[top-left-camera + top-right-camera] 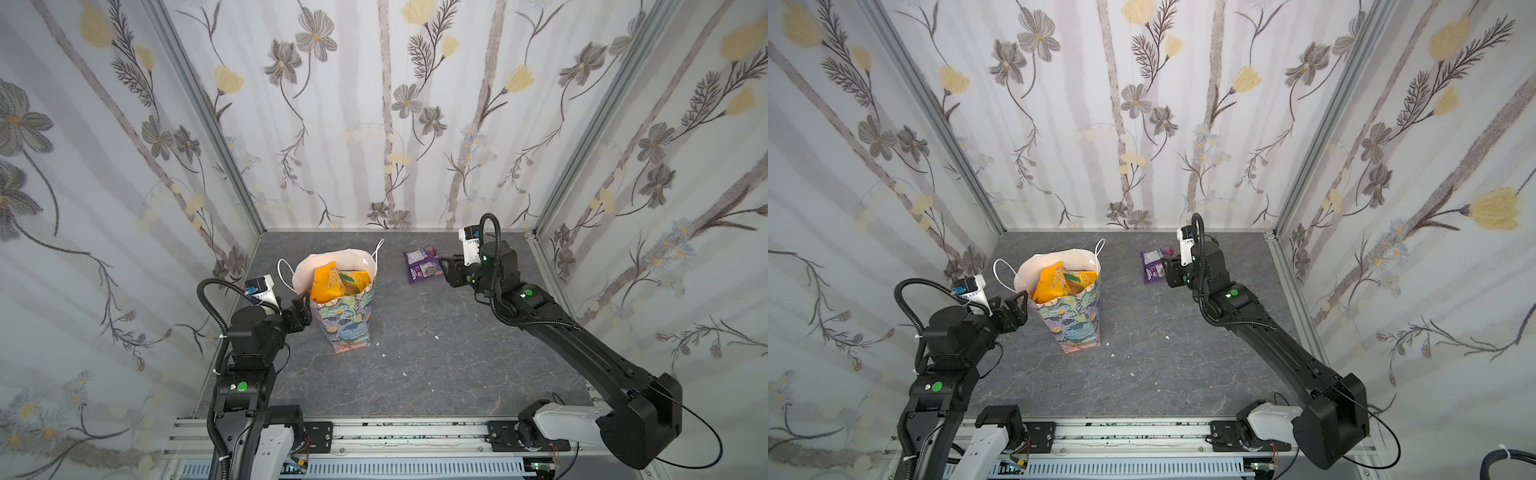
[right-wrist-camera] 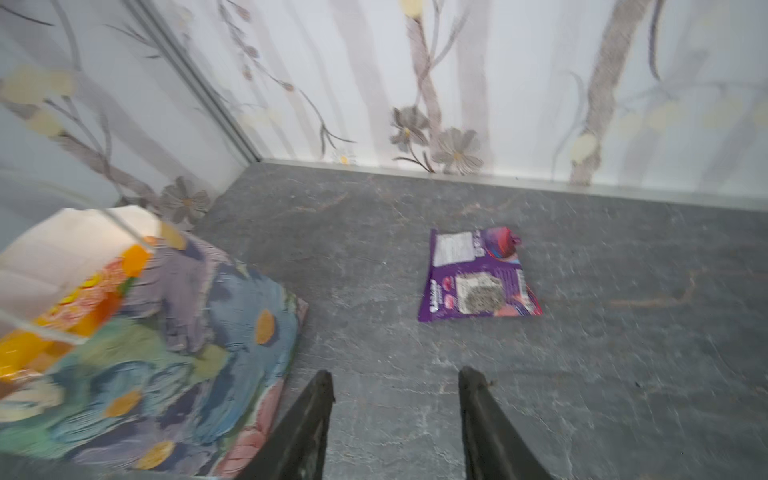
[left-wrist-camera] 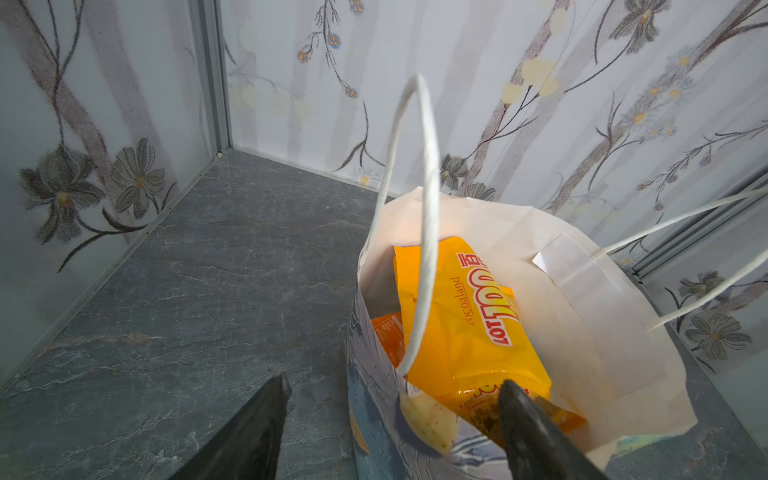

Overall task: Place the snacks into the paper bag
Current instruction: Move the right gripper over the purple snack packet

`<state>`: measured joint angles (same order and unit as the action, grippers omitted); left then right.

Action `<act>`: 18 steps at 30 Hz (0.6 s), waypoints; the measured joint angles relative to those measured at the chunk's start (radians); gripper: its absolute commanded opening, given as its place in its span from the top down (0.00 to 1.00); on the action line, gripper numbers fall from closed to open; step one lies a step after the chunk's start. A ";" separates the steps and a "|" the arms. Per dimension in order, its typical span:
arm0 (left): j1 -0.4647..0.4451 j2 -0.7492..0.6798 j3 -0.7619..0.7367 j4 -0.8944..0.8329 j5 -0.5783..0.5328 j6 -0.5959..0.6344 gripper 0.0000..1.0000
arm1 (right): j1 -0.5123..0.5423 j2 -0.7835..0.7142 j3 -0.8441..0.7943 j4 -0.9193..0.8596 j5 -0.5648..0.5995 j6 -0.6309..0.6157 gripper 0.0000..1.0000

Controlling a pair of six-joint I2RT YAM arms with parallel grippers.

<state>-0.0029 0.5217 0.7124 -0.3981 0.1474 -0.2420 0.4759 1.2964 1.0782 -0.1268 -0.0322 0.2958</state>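
One flowery paper bag (image 1: 347, 322) stands middle left, two orange-yellow plastic packets (image 1: 325, 284) inside. One purple plastic packet (image 1: 423, 267) lies upper middle. The left end effector (image 3: 395, 385) is spread over the bag's rim; the right end effector (image 2: 397, 374) is spread, empty.

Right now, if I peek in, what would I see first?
The flowery bag stands left of the middle, with orange packets poking out of its top. A lone purple packet lies flat on the grey table, further back and to the right, just ahead of the open right gripper.
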 measured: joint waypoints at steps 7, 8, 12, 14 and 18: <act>0.000 -0.008 -0.010 -0.003 -0.023 0.003 0.21 | -0.145 0.228 0.011 0.031 -0.119 0.004 0.45; 0.000 -0.005 -0.011 -0.003 -0.024 0.003 0.21 | -0.154 0.265 0.026 0.029 -0.127 -0.004 0.45; 0.000 0.008 -0.011 -0.003 -0.023 0.003 0.21 | -0.190 0.406 0.078 0.021 -0.142 -0.029 0.43; -0.001 0.011 -0.011 -0.003 -0.024 0.003 0.21 | -0.205 0.462 0.104 0.018 -0.146 -0.041 0.42; -0.001 0.024 -0.011 -0.003 -0.024 0.003 0.21 | -0.237 0.567 0.160 0.019 -0.180 -0.062 0.41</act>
<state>-0.0040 0.5457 0.7010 -0.4011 0.1238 -0.2390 0.2390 1.8633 1.2381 -0.1074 -0.2123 0.2337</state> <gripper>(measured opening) 0.790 0.585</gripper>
